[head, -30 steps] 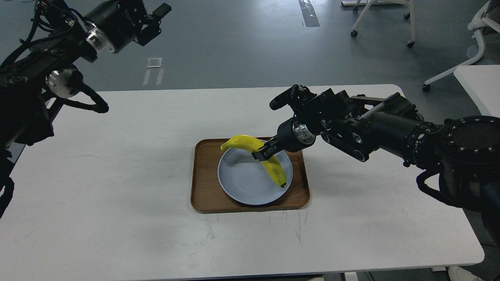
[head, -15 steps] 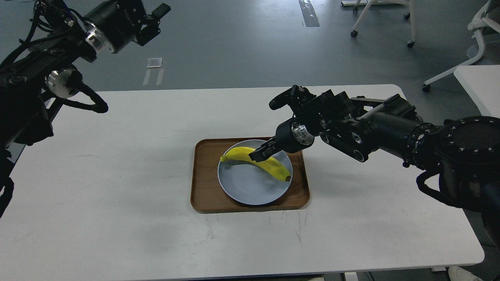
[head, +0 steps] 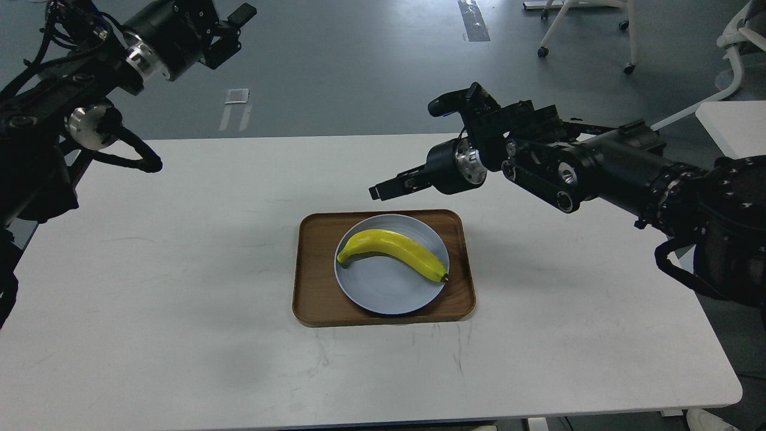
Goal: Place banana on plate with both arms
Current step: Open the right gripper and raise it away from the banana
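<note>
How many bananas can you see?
1. The banana lies across the plate, which sits in the tray on the table. Nothing here could hide another.

Yellow banana [head: 392, 253] lying flat, across blue-grey plate [head: 383, 294]

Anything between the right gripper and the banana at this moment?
Nothing. In the head view the right gripper hangs above the tray's far edge, apart from the banana on the plate; only bare tray rim lies between.
</note>
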{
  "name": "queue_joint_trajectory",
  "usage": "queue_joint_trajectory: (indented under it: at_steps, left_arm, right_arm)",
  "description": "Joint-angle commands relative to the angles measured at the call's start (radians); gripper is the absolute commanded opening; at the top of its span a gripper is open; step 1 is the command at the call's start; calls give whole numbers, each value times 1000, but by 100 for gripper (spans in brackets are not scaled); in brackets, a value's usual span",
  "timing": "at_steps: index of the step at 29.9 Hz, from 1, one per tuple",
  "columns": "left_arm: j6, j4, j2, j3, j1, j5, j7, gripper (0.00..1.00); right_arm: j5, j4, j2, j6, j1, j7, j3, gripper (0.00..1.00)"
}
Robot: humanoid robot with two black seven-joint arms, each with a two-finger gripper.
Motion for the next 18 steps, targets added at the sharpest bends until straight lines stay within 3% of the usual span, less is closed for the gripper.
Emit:
queue_joint_trajectory:
  at_steps: [1, 8, 18]
  left_arm:
    - [0, 0, -1, -39, 33, 0, 0, 97]
    - [0, 0, -6, -88, 79, -1, 0, 97]
    - [0, 2, -58, -172, 195, 0, 0, 97]
  right_arm:
    - [232, 0, -116, 0, -6, 0, 84, 97]
    - [595, 2, -276, 0, -166, 0, 343, 99]
    - [745, -3, -278, 0, -356, 0, 600, 100]
